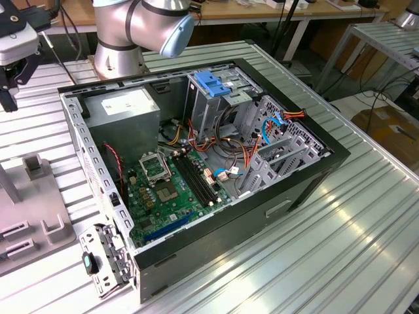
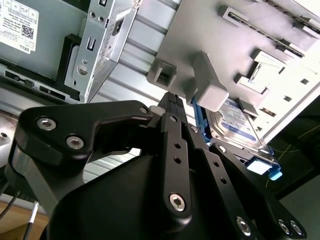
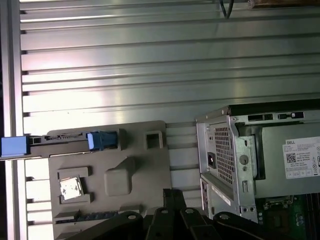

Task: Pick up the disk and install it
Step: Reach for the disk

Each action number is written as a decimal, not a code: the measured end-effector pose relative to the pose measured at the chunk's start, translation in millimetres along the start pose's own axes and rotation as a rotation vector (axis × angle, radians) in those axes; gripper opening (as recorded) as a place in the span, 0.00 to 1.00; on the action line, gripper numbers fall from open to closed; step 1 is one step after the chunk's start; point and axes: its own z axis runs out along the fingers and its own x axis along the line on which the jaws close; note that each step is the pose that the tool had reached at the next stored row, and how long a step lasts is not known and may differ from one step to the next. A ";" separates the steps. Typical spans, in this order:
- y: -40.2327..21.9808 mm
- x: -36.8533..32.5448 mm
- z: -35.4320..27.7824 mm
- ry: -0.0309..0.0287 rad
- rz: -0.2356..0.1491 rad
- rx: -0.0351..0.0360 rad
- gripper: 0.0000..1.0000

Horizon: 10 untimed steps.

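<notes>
Blue-railed silver-grey metal disk (image 2: 239, 120) stands edgewise in a grey plastic holder (image 1: 39, 203), at nine o'clock from the open black computer case (image 1: 196, 252) in the exterior view. The black gripper (image 2: 171, 100) hovers beside it, fingers together, empty.

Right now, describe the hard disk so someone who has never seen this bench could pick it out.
On the ribbed aluminium table, beside the open black computer case, lies a grey plastic fixture plate. The flat silver-grey metal disk stands on edge along one side of it. Its blue-and-white label and blue plastic side rails set it apart from the plate's plain grey blocks.
</notes>
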 end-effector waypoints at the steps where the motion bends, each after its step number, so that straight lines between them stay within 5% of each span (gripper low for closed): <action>1: 0.2 2.4 0.2 -0.0001 0.000 0.0000 0.11; 10: 2.7 17.3 1.3 0.0000 0.000 0.0000 0.11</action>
